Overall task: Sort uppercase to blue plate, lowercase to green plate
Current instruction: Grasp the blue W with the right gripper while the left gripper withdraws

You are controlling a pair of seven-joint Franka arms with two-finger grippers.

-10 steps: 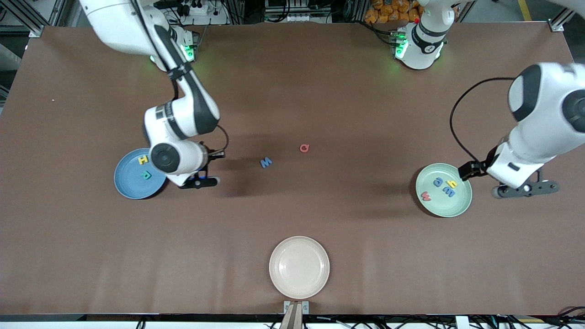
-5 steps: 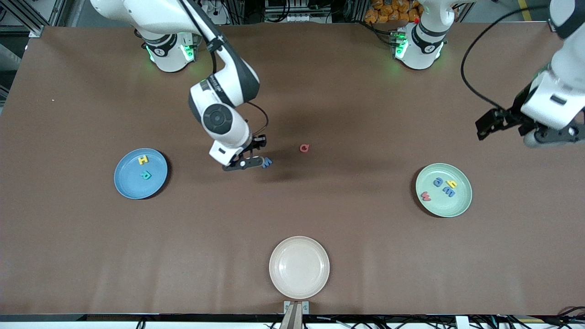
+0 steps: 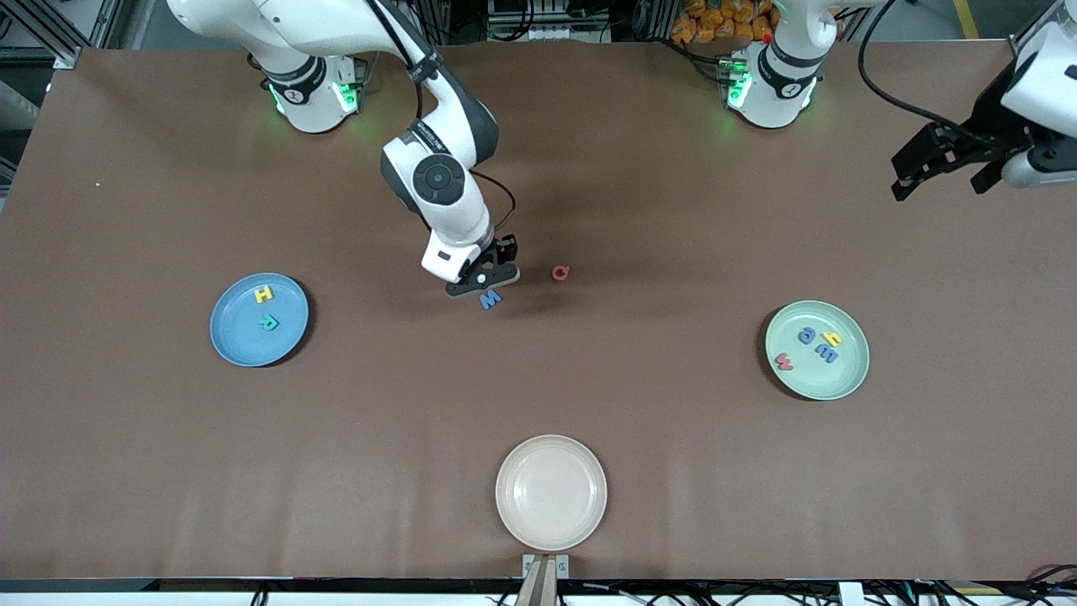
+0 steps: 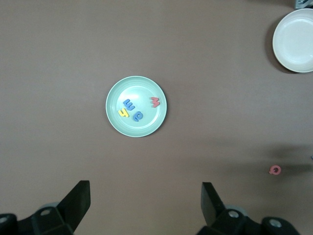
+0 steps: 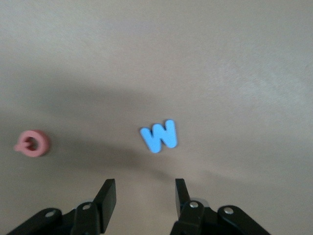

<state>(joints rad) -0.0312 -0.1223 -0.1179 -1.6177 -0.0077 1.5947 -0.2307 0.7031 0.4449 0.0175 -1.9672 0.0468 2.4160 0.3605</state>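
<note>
Claws first: my right claw (image 3: 485, 280) hangs part-open and empty over the small blue foam capital W (image 3: 490, 299) at mid-worktop, the small red foam capital Q (image 3: 561, 273) lying close beside it toward the left arm's end. My left claw (image 3: 951, 168) waits spread wide and empty, high over the worktop's edge at its own end. On the round sky-blue plate (image 3: 240, 345) I see a yellow H (image 3: 263, 295) and teal R (image 3: 269, 322). On the round mint-green plate (image 3: 829, 379) lie a red w (image 3: 784, 362), blue a (image 3: 807, 337), blue m (image 3: 826, 354) and yellow h (image 3: 832, 338). A cream-white plate (image 3: 551, 492) sits at the worktop's camera-side edge.
</note>
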